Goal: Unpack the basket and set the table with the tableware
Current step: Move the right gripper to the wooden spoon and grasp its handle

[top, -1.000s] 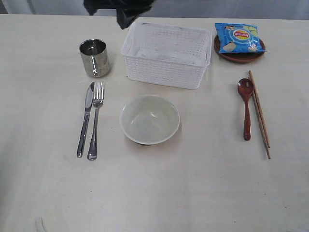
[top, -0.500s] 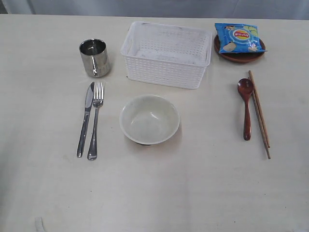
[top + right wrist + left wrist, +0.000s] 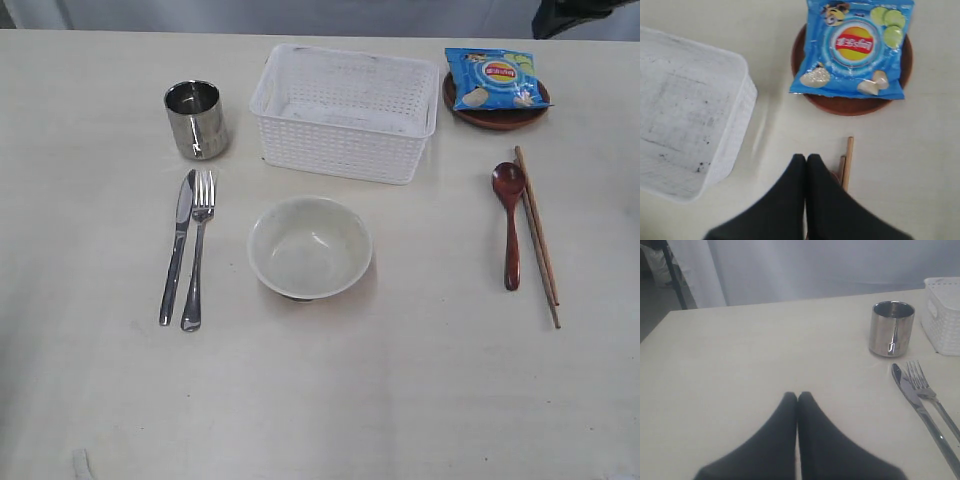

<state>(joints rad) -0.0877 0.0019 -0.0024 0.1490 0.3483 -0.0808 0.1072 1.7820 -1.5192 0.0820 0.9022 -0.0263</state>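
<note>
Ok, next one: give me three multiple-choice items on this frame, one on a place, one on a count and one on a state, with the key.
1. Where does the chip bag lie?
A) on the brown plate
B) in the basket
C) on the bare table

2. How many chopsticks lie beside the wooden spoon?
A) one
B) two
C) three

3. What state is the left claw in?
A) wide open
B) shut on the fork
C) shut, holding nothing

Key:
1 A: the plate's rim shows under the bag's lower edge.
2 B: two brown sticks run alongside the spoon.
3 C: in the left wrist view its tips meet over the table with nothing between them.
</note>
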